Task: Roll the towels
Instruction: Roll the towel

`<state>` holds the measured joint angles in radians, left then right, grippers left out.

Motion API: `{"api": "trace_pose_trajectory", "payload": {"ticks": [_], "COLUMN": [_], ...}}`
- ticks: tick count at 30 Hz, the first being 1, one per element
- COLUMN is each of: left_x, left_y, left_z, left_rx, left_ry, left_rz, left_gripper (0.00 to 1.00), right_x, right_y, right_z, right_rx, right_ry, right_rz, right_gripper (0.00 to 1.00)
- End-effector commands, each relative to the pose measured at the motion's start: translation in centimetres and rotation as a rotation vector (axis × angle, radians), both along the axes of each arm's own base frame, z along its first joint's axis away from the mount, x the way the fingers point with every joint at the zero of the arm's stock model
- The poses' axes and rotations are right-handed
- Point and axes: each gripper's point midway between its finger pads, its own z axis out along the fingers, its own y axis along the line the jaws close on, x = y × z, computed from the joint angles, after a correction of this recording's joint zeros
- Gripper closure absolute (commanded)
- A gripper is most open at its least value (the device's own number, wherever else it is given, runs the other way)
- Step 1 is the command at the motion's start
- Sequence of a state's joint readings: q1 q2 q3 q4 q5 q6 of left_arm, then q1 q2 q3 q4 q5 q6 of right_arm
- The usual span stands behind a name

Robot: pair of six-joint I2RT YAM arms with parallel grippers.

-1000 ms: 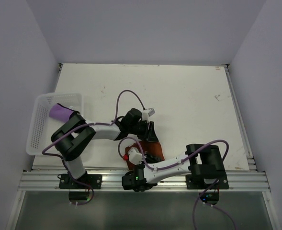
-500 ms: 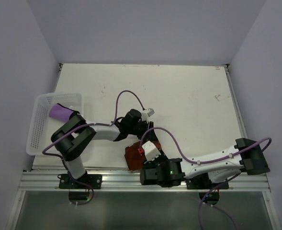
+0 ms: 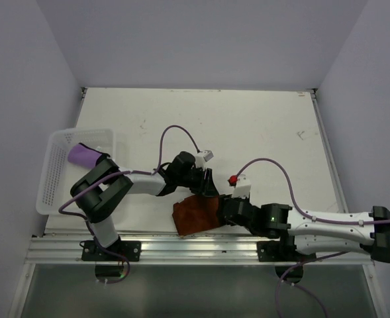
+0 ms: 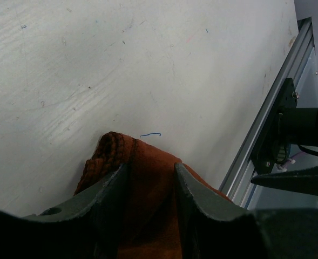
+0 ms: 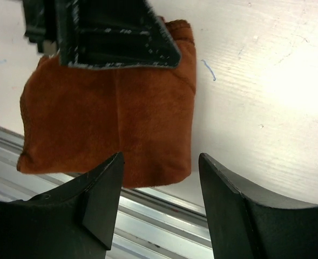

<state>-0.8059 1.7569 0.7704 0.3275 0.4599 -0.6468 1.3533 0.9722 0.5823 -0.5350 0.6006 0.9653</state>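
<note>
The rust towel [image 5: 110, 118] lies flat and folded over at the near edge of the table [image 3: 261, 132], about midway along it, with its near hem right at the table's lip. It looks like a light, limp, napped cloth. It should sag and fold wherever it is lifted, grip well rather than slip, and take no harm from a hard pinch. The stitched hem and the doubled fold at a corner seem the best places to take hold, since a single layer would slide free of a roll. The left fingers [image 4: 107, 205] are part open around the thick fold at its far edge, with cloth filling the gap between them. The right fingers [image 5: 102, 189] stand apart over its near right part with nothing between them. The purple towel [image 3: 82, 155] sits bunched in the white basket [image 3: 52, 179] at the table's left edge, near the corner. No brand, label or readable writing shows, only a short blue scribble [image 5: 208, 70] on the table beside the rust towel.
</note>
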Motion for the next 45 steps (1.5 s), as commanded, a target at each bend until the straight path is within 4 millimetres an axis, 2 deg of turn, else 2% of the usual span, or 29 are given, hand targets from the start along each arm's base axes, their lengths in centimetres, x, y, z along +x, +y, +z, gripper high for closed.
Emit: {"api": "trace_pose_trajectory", "payload": {"ticks": [1,6,12,15,21,25,29,30,34,37,41,42,44,45], "left_x": [-1.0,-1.0,-1.1,-1.0,-0.8,-0.8,-0.7,-0.6,-0.3,0.7,3.2,4.4,5.5,6.7], "left_y": [1.5,1.6,1.7,1.6,1.8,2.1,2.3,2.2,2.3,2.4,2.4,2.2,2.1,1.9], "left_z": [-2.1,-1.9,-2.1,-1.9,-2.0,-2.0,-2.0,-1.9,-1.5,-0.4,1.9,3.1,4.7,6.1], "left_rx": [0.083,0.085,0.088,0.084,0.097,0.106,0.115,0.114,0.13,0.145,0.16,0.141,0.119,0.098], "left_ry": [0.027,0.023,0.028,0.023,0.016,0.012,0.005,0.002,-0.012,-0.058,-0.127,-0.145,-0.172,-0.198], "left_rz": [0.02,0.02,0.021,0.023,0.031,0.04,0.046,0.046,0.053,0.067,0.106,0.124,0.141,0.157], "left_gripper": [0.56,0.56,0.56,0.56,0.56,0.56,0.56,0.56,0.56,0.55,0.51,0.51,0.5,0.5], "right_x": [0.8,0.4,-0.8,-1.0,-1.1,-1.3,-1.5,-1.5,-1.3,-1.1,-0.6,-0.6,-0.6,-0.5], "right_y": [1.3,1.5,0.9,0.7,0.8,1.1,1.6,1.6,1.4,1.1,0.3,0.3,0.2,0.1], "right_z": [0.5,-1.4,-5.0,-5.8,-6.3,-7.1,-7.4,-7.5,-7.0,-6.4,-5.9,-5.8,-5.7,-5.7], "right_rx": [0.181,0.232,0.216,0.202,0.18,0.17,0.161,0.154,0.149,0.14,0.111,0.11,0.099,0.094], "right_ry": [0.078,0.149,0.234,0.245,0.253,0.269,0.283,0.284,0.271,0.25,0.221,0.217,0.213,0.209], "right_rz": [-0.055,-0.053,-0.081,-0.085,-0.075,-0.064,-0.048,-0.045,-0.044,-0.045,-0.058,-0.059,-0.055,-0.058], "right_gripper": [0.39,0.36,0.3,0.3,0.31,0.34,0.47,0.54,0.69,0.79,0.9,0.92,0.98,1.0]}}
